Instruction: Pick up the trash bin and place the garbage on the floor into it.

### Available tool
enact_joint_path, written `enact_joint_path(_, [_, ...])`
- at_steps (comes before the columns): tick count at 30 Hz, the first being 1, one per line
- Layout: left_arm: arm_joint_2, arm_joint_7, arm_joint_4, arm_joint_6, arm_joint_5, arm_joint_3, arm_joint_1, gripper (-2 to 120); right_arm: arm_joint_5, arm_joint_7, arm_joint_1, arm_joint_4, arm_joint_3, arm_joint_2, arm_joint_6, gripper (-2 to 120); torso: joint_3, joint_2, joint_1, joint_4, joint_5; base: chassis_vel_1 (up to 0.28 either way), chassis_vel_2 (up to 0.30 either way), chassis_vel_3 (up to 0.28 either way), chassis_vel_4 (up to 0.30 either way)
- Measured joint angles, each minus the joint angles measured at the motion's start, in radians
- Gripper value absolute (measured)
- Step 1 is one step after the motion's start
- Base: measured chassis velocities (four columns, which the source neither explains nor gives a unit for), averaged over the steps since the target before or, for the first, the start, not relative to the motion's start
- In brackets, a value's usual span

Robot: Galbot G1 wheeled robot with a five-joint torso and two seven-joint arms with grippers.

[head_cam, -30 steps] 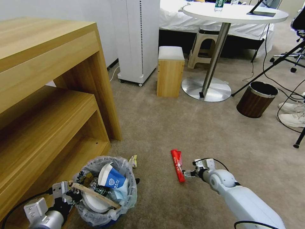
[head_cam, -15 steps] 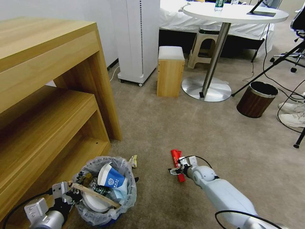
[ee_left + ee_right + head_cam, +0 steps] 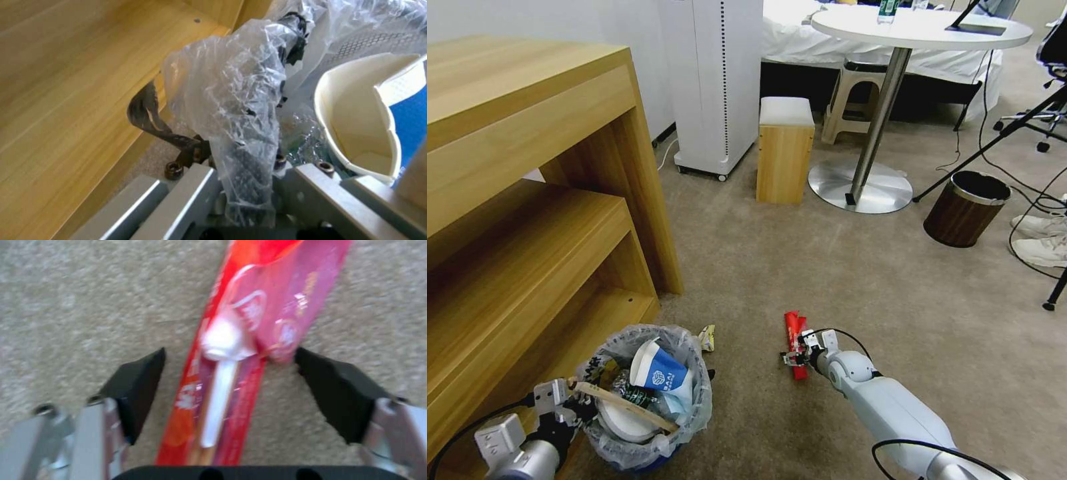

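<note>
Since a second ago the right pincer [image 3: 798, 357] has swung in from beside the long red plastic packet [image 3: 794, 335] to sit right over its near end, and the packet has turned slightly on the beige short-pile carpet floor [image 3: 800, 267]. The wrist view shows that pincer spread wide, its black wedge-shaped fingertips [image 3: 135, 391] on either side of the packet [image 3: 231, 373] and not yet touching it. The packet looks like thin, glossy film, crinkled and flat, with a white stick-shaped piece inside: probably very light, limp and slippery, so a pinch across the narrow width at the stiffer core should hold better than at a loose edge. The left pincer [image 3: 564, 398] is clenched on the rim of the small round blue trash bin [image 3: 647, 400], gripping the bunched, crinkled translucent liner [image 3: 231, 110] beside the wooden shelf unit [image 3: 527, 200]. The bin already holds a blue-and-white paper cup [image 3: 660, 373], a wooden stick [image 3: 627, 408] and a white slipper [image 3: 620, 427].
</note>
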Motion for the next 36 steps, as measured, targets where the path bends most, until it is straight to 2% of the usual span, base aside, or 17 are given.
enact_joint_path(3, [-0.001,0.000,0.001,-0.004,0.001,0.001,0.002,1,-0.010,-0.002,-0.007,-0.011,0.001,-0.007,0.033,59,0.000,0.000,0.000,-0.0001,-0.0002,0.000,0.000,0.000,0.000])
enact_joint_path(6, [-0.001,0.000,0.001,-0.006,0.002,0.001,0.002,1,-0.013,-0.003,-0.010,-0.014,0.002,-0.011,0.043,54,0.000,0.000,0.000,-0.0001,0.0001,0.000,0.000,0.000,0.000])
enact_joint_path(7, [-0.001,-0.001,0.001,-0.006,0.002,0.001,0.002,1,-0.016,-0.002,-0.013,-0.013,0.003,-0.015,0.047,48,0.000,0.000,0.000,0.0003,0.0005,0.000,0.000,0.000,0.000])
enact_joint_path(8, [-0.001,-0.002,0.001,-0.008,0.002,0.002,0.000,1,-0.024,-0.001,-0.019,-0.013,0.005,-0.022,0.054,37,0.000,0.000,0.000,0.0004,0.0005,0.000,0.000,0.000,0.000])
enact_joint_path(9, [-0.001,-0.002,0.001,-0.008,0.002,0.002,0.000,1,-0.024,-0.001,-0.019,-0.013,0.005,-0.022,0.054,37,0.000,0.000,0.000,0.0004,0.0005,0.000,0.000,0.000,0.000])
enact_joint_path(12, [-0.001,-0.002,0.001,-0.011,0.002,0.004,0.000,1,-0.032,-0.006,-0.029,-0.012,0.010,-0.032,0.068,17,0.000,0.000,0.000,0.0003,0.0006,0.000,0.000,0.000,0.000])
enact_joint_path(13, [-0.001,-0.002,0.001,-0.011,0.002,0.004,0.000,1,-0.032,-0.006,-0.029,-0.012,0.010,-0.032,0.068,17,0.000,0.000,0.000,0.0003,0.0006,0.000,0.000,0.000,0.000])
enact_joint_path(15, [-0.001,-0.002,0.002,-0.011,0.004,0.005,0.000,1,-0.038,-0.019,-0.038,-0.009,0.013,-0.046,0.083,8,0.000,0.000,0.000,0.0006,0.0012,0.000,0.000,0.000,0.000])
enact_joint_path(20, [-0.001,-0.002,0.006,-0.011,0.005,0.008,-0.004,1,-0.040,-0.036,-0.061,0.017,0.027,-0.081,0.101,7,0.000,0.000,0.000,-0.0002,0.0004,0.000,0.000,0.000,0.000])
enact_joint_path(23, [0.000,-0.002,0.016,-0.012,0.009,0.011,-0.008,1,-0.032,-0.058,-0.104,0.093,0.054,-0.148,0.127,7,0.001,-0.001,0.000,-0.0013,0.0001,0.000,0.000,0.000,0.000])
enact_joint_path(25, [0.000,-0.002,0.018,-0.012,0.009,0.012,-0.009,1,-0.028,-0.064,-0.112,0.116,0.061,-0.161,0.134,7,0.001,-0.001,0.000,-0.0014,0.0001,0.000,0.000,0.000,0.000])
enact_joint_path(27, [0.004,-0.001,0.021,-0.013,0.010,0.014,-0.013,1,-0.009,-0.076,-0.145,0.234,0.087,-0.211,0.167,7,0.001,0.000,0.000,-0.0005,0.0002,0.000,0.000,0.000,0.000])
enact_joint_path(31, [0.007,-0.001,0.023,-0.013,0.010,0.015,-0.016,1,0.008,-0.078,-0.164,0.326,0.105,-0.238,0.177,7,0.001,0.000,0.000,-0.0002,0.0002,0.000,0.000,0.000,0.000])
enact_joint_path(36, [0.006,-0.001,0.020,-0.012,0.013,0.025,-0.018,1,0.032,-0.079,-0.184,0.538,0.123,-0.285,0.217,7,0.000,0.000,0.000,0.0000,0.0003,0.000,0.000,0.000,0.000])
